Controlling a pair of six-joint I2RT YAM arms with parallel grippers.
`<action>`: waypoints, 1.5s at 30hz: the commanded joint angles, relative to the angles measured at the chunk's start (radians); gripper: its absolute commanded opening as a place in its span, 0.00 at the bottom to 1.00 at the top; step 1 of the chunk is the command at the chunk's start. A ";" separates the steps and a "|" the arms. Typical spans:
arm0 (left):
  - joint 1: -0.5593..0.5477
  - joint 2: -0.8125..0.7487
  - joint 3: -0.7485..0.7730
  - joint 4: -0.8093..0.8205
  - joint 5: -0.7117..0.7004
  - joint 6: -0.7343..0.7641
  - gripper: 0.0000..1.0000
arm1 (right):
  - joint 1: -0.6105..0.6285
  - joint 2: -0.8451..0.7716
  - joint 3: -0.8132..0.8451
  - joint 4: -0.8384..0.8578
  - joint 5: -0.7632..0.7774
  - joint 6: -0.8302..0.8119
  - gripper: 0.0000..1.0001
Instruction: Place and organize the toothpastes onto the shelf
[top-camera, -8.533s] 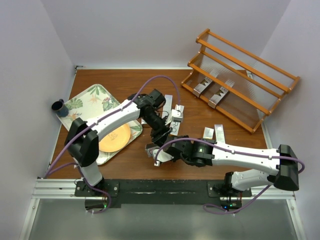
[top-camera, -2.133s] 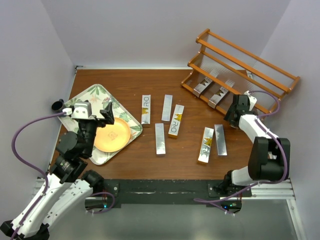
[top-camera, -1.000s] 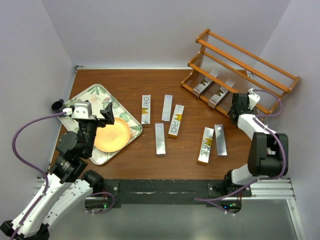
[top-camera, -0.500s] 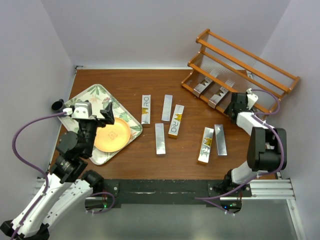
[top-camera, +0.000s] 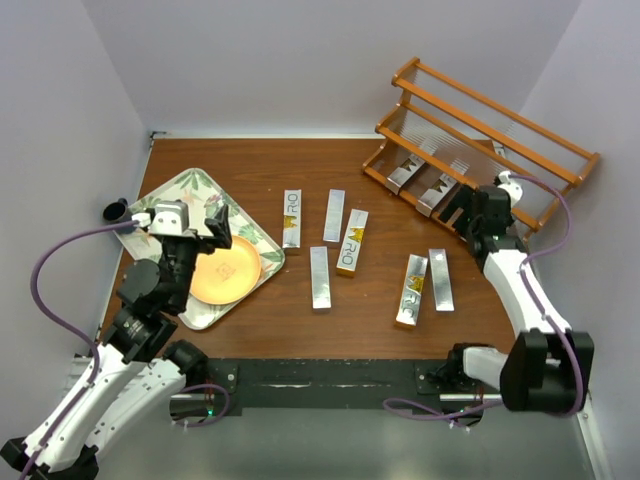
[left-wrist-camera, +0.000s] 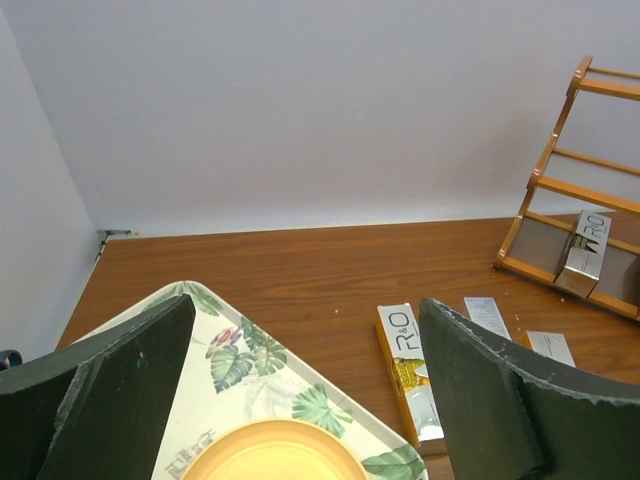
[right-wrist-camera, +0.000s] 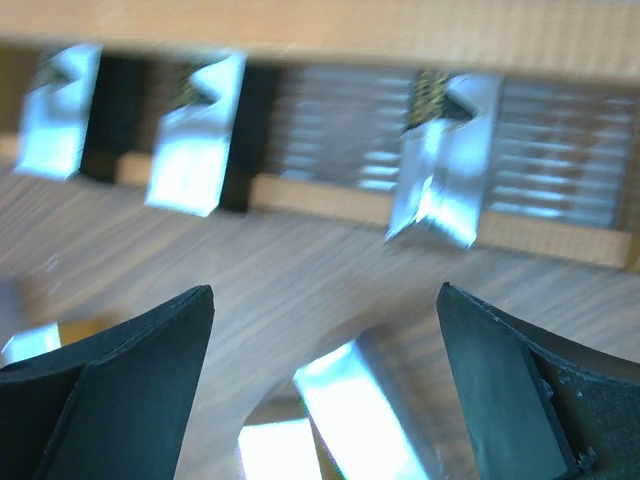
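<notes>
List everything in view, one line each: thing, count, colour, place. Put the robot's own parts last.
table: 1, brown wood, under everything
shelf: 1, orange-brown, far right of the table
toothpastes: 9, silver, some gold-ended; 6 flat on the table, 3 on the shelf's bottom tier
tray: 1, leaf-patterned, left of the table
plate: 1, orange, on the tray
cup: 1, dark, left edge, on the tray's corner
arms: 2, white and black, bases at the near edge
left fingers: 2, dark, open above the tray
right fingers: 2, dark, open before the bottom tier
</notes>
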 joint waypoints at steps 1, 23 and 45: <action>-0.003 0.018 0.000 0.047 0.015 -0.004 1.00 | 0.101 -0.119 -0.063 -0.086 -0.011 -0.004 0.98; -0.003 0.043 0.000 0.039 0.015 -0.004 1.00 | 0.561 -0.404 -0.280 -0.504 0.051 0.367 0.93; 0.001 0.061 -0.002 0.037 0.015 -0.004 1.00 | 0.964 -0.048 -0.302 -0.415 0.292 0.632 0.79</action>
